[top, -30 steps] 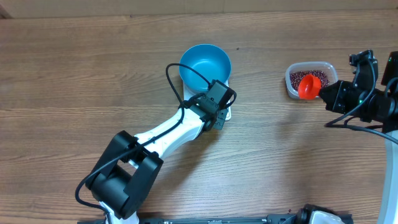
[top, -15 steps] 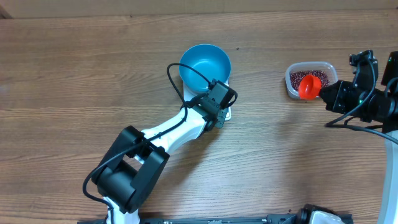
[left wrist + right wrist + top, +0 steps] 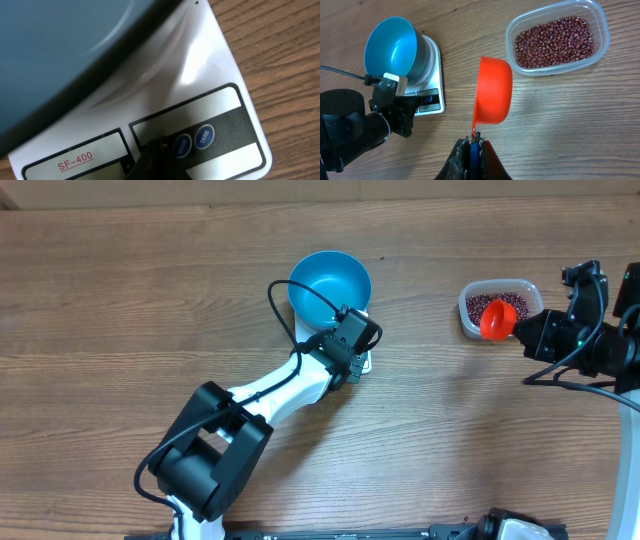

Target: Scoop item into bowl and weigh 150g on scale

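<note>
Beans (image 3: 554, 42) sit in the clear tub (image 3: 600, 20), long axis left-right, right of the scale (image 3: 432, 75). Bowl (image 3: 390, 45) on scale, panel end toward the left arm. Left gripper (image 3: 155, 155) closed, tip by MODE button (image 3: 181, 145). Right gripper (image 3: 471, 145) pinches scoop (image 3: 495, 90) handle.

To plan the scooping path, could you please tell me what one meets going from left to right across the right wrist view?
Blue bowl → orange scoop → clear tub holding the beans.
</note>
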Robot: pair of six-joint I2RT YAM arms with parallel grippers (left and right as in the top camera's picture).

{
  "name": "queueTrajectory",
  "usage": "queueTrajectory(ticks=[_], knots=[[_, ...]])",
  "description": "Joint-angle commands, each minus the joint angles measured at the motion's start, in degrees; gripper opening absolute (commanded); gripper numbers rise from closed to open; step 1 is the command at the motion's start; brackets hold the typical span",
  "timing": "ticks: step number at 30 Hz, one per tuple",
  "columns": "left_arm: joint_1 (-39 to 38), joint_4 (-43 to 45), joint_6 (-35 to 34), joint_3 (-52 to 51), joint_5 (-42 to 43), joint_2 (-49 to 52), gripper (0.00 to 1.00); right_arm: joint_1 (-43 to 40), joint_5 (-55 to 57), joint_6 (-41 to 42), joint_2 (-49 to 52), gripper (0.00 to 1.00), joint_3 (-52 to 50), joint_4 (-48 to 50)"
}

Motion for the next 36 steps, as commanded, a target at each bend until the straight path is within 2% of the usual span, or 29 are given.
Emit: queueTrajectory(ticks=[1,27,32,36], knots=[[-0.11,0.28,0.79,-0.15,-0.98,1.33,0.04,-0.22,0.37,-0.28,-0.35,0.04,0.94,0.13],[-0.17,-1.4,0.46,-0.2,-0.57,2.47,0.04,-0.22,0.37,-0.28,-0.35,0.04,0.94,0.13],[-0.17,-3.78,0.44,1.27,-0.39,-1.49,0.04,-0.22,0.37,-0.28,-0.35,0.04,0.94,0.13],[-0.17,-5.75,1.38,2.36,3.87,-7.21,0.04,-0.22,0.37,-0.28,-0.35,0.04,0.94,0.2]])
